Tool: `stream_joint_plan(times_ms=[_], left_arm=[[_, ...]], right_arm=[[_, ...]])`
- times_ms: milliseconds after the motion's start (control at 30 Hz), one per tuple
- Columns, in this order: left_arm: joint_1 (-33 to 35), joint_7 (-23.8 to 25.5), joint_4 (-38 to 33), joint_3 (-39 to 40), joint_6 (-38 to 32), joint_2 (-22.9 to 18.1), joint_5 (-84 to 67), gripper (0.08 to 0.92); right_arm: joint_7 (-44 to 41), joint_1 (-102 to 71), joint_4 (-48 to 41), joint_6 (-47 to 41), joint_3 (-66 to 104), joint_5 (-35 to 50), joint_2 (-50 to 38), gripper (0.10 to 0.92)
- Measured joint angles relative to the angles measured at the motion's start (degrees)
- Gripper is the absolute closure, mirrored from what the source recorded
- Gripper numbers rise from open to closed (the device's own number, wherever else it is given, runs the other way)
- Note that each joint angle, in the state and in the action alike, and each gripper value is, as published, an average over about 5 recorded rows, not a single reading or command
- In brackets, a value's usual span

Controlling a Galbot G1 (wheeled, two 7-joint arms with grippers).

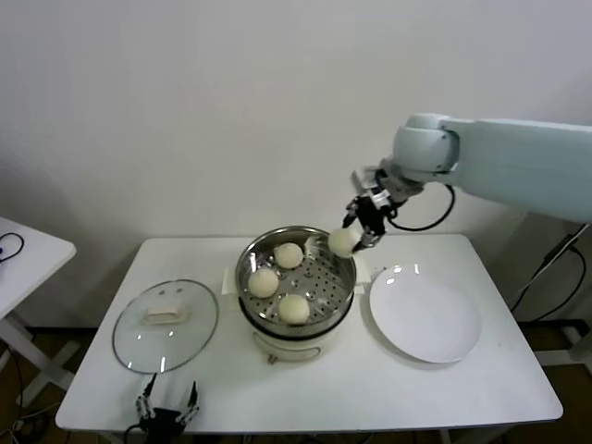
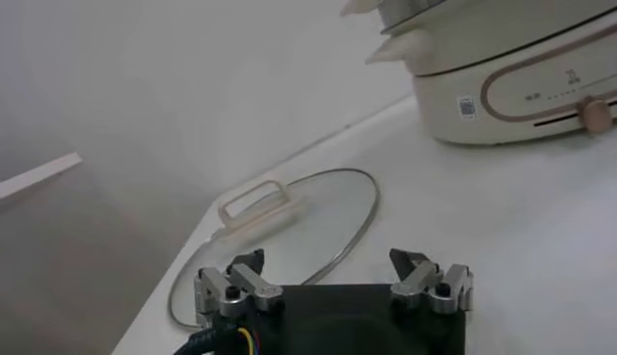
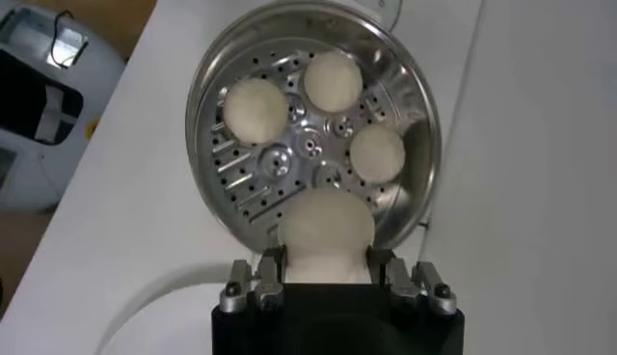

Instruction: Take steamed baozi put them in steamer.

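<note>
Right pincer [image 1: 356, 231] is pinching the fourth baozi [image 1: 342, 242] over the steamer [image 1: 344, 276] rim, apparently not touching it; three baozi [image 1: 277, 280] are sitting on its tray. Left pincer [image 1: 166, 403] is idling spread at the bench [image 1: 370, 379] front edge.

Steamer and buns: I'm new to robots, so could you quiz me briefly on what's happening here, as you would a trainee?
1. How many baozi lie on the perforated tray of the steamer?
2. True or false: the right gripper carries a baozi above the steamer's rim.
3. Which lies on the table next to the left gripper? A) the white plate B) the glass lid C) a baozi

Key
1. Three: and.
2. True. It is shut on the fourth baozi, not yet released.
3. B. The plate lies on the steamer's other side, with no buns on it.
</note>
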Motion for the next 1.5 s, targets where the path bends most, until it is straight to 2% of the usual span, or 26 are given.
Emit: stream_joint_plan(times_ms=[633, 733, 867, 1000, 1333, 1500], left_arm=[[-0.3, 0.0, 0.5, -0.8, -0.2, 0.1, -0.2, 0.177], [-0.3, 0.0, 0.5, -0.9, -0.2, 0.1, -0.2, 0.177], [-0.3, 0.0, 0.5, -1.1, -0.3, 0.2, -0.3, 0.177], [-0.3, 0.0, 0.4, -1.4, -0.4, 0.2, -0.4, 0.177], [-0.4, -0.1, -0.7, -1.7, -0.2, 0.7, -1.4, 0.177], [-0.9, -0.1, -1.0, -1.5, -0.2, 1.0, -1.7, 0.177]], right_arm=[[4.4, -18.2, -7.9, -2.2, 6.8, -10.1, 5.5, 0.430], [5.0, -19.6, -8.8, -2.3, 7.6, -10.9, 6.0, 0.378], [5.5, -20.5, -9.3, -2.4, 8.2, -11.3, 6.2, 0.266], [5.4, -19.9, -9.2, -2.3, 8.1, -10.3, 5.9, 0.209], [3.2, -10.4, -5.5, -1.4, 5.5, -1.0, 1.1, 0.203], [6.4, -10.0, -1.5, -1.9, 9.6, 1.9, -5.4, 0.203]])
